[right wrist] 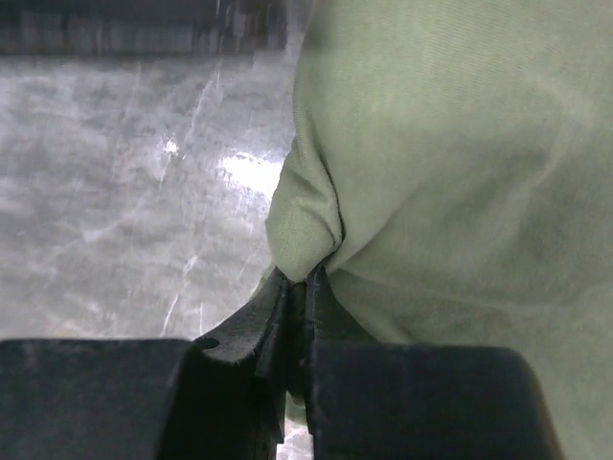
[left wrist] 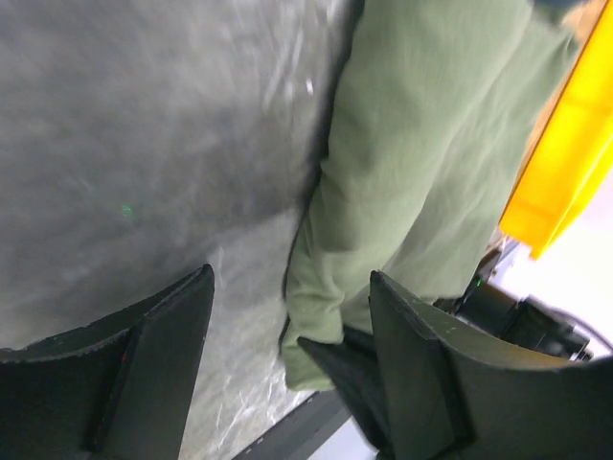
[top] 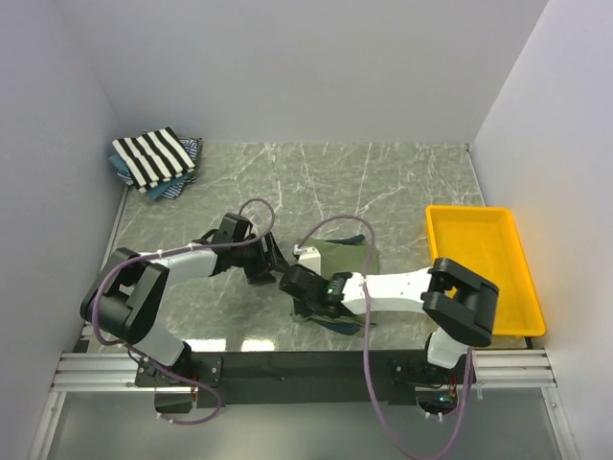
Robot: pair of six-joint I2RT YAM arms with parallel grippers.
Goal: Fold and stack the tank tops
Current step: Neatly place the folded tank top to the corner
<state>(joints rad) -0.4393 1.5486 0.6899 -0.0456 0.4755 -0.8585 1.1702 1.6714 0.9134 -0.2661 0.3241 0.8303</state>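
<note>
Nearest the camera, the black rail (top: 287, 366) carries both arm bases, and from it the two arms reach onto the marbled table (top: 383, 182). At far left, in the back corner, the striped tank top (top: 153, 158) lies folded on the blue patterned tops (top: 189, 165), a pile well apart from the work. Next comes the left gripper (left wrist: 287, 287), its jaws spread with nothing between them, low over the table just beside the left edge of the olive tank top (left wrist: 421, 125). The right gripper (right wrist: 305, 287) has its jaws pressed together on a small pucker of that olive cloth at its left edge. The garment lies mostly flat in front of the arms near the middle of the table's near side, and the yellow tray (top: 430, 240) stands to its right, apart from it. The step looks like taking a two-point hold for a fold. To do it well, the left jaws should close on the same edge, further along from the right pinch, taking in every layer. Both should then lift only enough to free the cloth and travel together, so the fold line comes out straight. The right pinch looks shallow, so a quick pull could slip it.
</note>
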